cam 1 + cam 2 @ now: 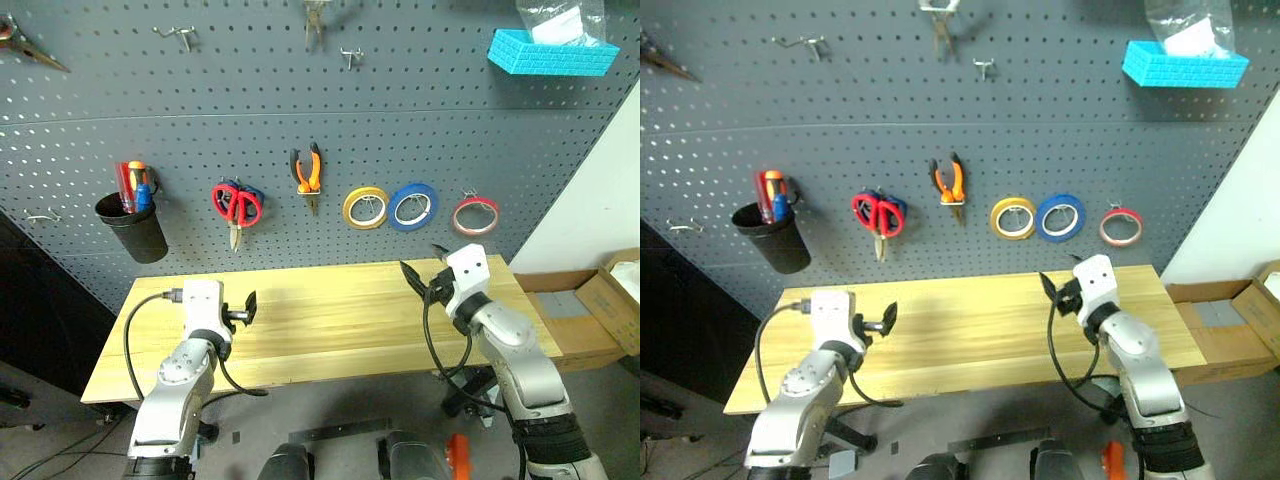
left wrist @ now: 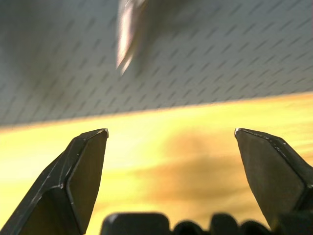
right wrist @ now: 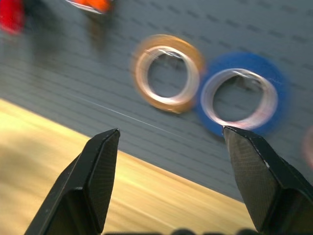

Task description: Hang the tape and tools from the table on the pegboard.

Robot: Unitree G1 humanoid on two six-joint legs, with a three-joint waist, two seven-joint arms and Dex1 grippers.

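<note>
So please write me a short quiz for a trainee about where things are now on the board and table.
1. True or false: the red tape ring hangs on the pegboard.
2. Which hangs between the yellow roll and the red ring?
A. pliers
B. blue roll
C. red-handled scissors
3. Fill in: both the left gripper and the right gripper are ___.

Key: 1 true; 2 B, the blue roll; 3 open, nothing between the fingers.

The desk point(image 1: 330, 320) is a rectangular workbench with a light yellowish wooden plank top on dark legs. Its long rear edge sits against the dark grey pegboard point(image 1: 250, 130). Its plank surface shows lengthwise grain.
</note>
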